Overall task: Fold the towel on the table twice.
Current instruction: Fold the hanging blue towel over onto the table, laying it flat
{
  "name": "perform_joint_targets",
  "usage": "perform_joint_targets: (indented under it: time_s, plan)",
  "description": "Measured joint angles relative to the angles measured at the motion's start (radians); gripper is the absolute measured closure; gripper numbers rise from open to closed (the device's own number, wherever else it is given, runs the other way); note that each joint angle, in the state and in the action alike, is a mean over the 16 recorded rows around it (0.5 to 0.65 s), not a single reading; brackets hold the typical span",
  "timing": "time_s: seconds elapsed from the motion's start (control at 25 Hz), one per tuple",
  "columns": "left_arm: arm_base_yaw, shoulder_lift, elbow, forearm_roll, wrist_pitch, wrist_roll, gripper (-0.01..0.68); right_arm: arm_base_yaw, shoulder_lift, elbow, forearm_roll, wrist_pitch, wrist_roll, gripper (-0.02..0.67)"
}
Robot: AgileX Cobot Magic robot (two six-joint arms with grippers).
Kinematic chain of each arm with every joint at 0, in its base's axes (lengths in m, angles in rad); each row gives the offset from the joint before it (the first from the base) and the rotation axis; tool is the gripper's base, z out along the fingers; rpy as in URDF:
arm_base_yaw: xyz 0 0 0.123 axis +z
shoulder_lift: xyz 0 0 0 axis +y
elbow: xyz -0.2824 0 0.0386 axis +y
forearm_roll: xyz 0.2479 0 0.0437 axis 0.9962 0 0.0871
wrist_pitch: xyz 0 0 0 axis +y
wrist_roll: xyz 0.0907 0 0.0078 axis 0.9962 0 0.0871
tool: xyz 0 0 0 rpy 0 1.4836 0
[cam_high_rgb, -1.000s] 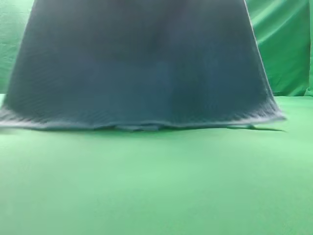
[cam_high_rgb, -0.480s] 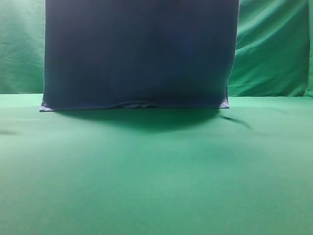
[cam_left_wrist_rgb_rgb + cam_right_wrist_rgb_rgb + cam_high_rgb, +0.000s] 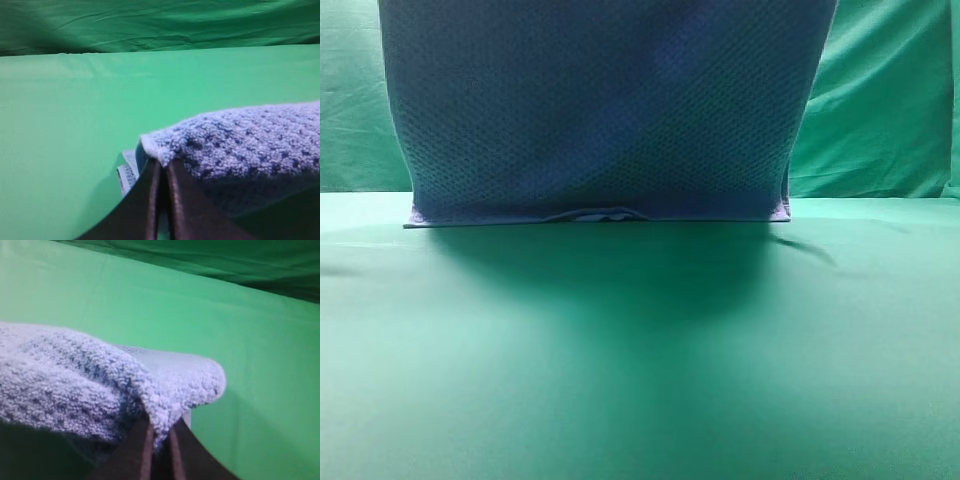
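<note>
Both arms are raised above the table (image 3: 640, 380). The left gripper (image 3: 161, 175) and right gripper (image 3: 157, 440) each pinch the hanging towel (image 3: 600, 120) tight.

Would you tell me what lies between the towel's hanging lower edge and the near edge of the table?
Nothing: in the exterior high view only bare green table, shadowed, lies before the towel.

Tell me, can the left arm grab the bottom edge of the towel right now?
Probably not: the left gripper is already shut on the towel, holding its top corner up, while the bottom edge hangs far below by the table.
</note>
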Motion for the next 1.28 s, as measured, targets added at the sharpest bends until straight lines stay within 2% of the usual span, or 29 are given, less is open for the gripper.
perform_joint_targets:
  time_s: [0.28,0.6,0.92,1.28]
  plan:
    - [-0.003,-0.203,0.250,-0.075,-0.017,0.009,0.673,0.025,-0.224,0.320,0.040,-0.062,0.014,0.649]
    - [-0.004,-0.434,0.520,-0.197,0.007,0.068,0.673,0.120,-0.451,0.636,0.043,-0.100,0.077,0.649]
    - [-0.004,-0.625,0.720,-0.312,0.080,0.136,0.673,0.232,-0.599,0.829,0.022,-0.070,0.176,0.649]
    - [-0.004,-0.701,0.826,-0.370,0.101,0.157,0.673,0.299,-0.639,0.963,-0.003,-0.069,0.276,0.649]
